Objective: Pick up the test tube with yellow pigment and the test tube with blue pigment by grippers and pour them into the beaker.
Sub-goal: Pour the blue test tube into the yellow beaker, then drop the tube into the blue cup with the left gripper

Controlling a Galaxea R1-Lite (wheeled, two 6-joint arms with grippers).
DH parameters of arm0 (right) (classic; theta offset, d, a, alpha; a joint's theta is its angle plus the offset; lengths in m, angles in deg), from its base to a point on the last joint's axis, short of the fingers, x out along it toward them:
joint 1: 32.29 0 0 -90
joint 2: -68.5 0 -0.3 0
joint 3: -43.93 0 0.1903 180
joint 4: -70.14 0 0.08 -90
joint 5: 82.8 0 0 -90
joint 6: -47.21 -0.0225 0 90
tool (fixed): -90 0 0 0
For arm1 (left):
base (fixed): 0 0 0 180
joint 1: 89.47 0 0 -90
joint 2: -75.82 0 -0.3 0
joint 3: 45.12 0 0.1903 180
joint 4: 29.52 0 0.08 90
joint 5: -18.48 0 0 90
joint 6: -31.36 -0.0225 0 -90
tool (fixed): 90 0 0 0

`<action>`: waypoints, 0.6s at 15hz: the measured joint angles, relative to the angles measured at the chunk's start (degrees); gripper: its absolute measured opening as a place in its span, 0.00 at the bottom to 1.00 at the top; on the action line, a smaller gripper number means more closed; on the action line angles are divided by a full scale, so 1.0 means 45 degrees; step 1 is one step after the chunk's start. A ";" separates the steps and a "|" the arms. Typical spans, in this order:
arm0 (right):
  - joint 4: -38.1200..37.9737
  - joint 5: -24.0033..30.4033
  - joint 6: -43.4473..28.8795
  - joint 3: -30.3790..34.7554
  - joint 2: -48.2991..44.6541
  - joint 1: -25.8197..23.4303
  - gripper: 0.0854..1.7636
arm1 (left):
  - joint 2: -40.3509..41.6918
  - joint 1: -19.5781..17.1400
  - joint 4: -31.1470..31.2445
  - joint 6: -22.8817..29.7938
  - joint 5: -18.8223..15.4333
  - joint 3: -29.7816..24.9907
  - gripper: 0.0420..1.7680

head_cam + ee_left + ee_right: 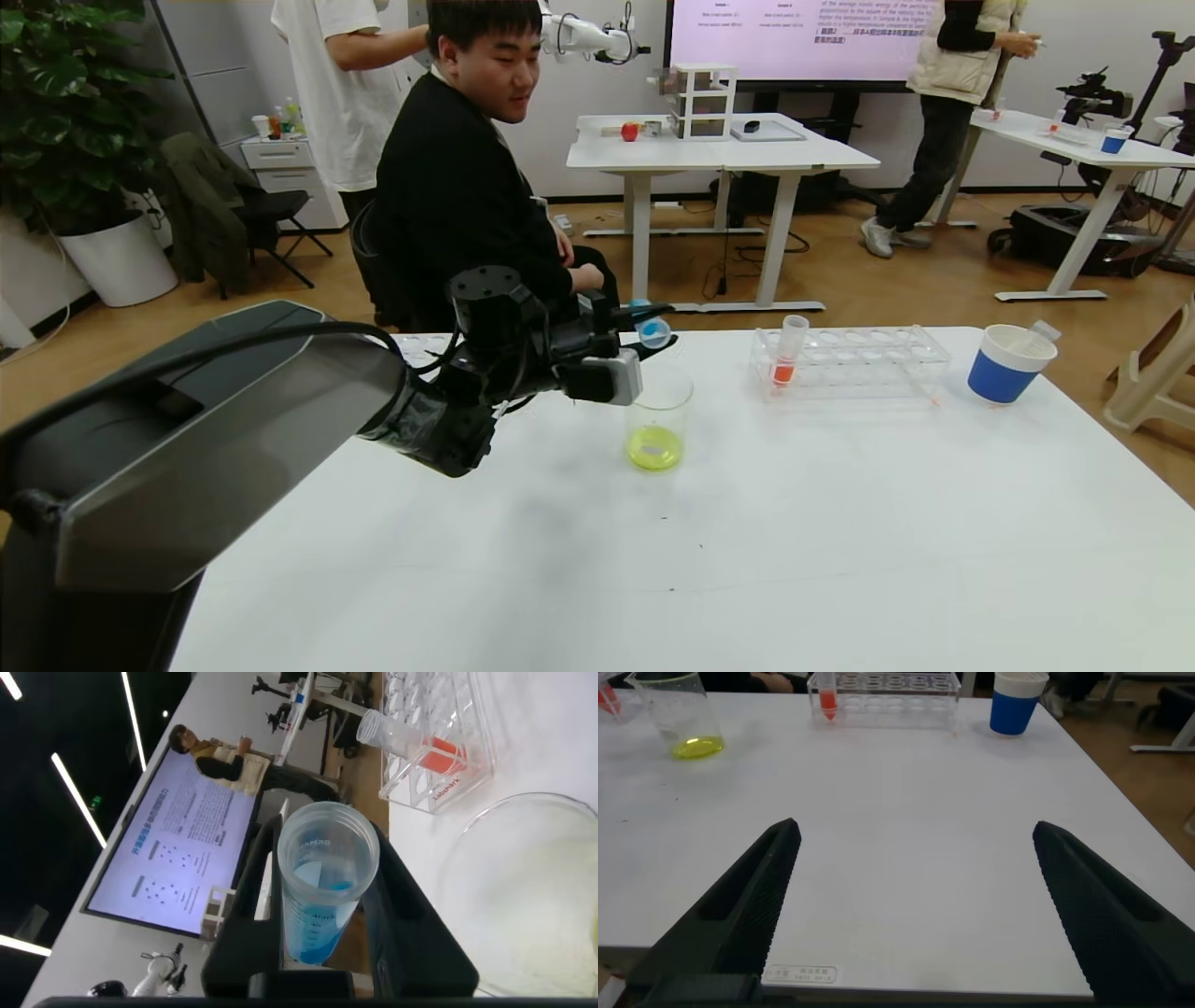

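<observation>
Pinching the test tube with blue pigment (322,891) between its fingers, the left gripper (644,338) should tip further, rim kept over the beaker (657,417) just below; the right gripper (915,905) idles with fingers spread.

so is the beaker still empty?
No, the beaker already holds yellow liquid at its bottom, while the left gripper holds the blue tube above it.

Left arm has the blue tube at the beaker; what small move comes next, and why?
Probably tip it further: the left gripper holds the test tube with blue pigment nearly level above the beaker, blue still inside, only yellow liquid below. The right gripper waits open.
</observation>
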 joint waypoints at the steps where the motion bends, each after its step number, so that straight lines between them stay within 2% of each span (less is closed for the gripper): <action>1: 0.0000 0.0000 0.0000 0.0000 0.0000 0.0000 0.98 | -0.0043 0.0030 0.0000 -0.0303 -0.0141 0.0116 0.26; 9: 0.0005 0.0000 0.0000 0.0000 0.0000 0.0000 0.98 | -0.0173 0.0054 0.0019 -0.2370 -0.0219 0.0098 0.26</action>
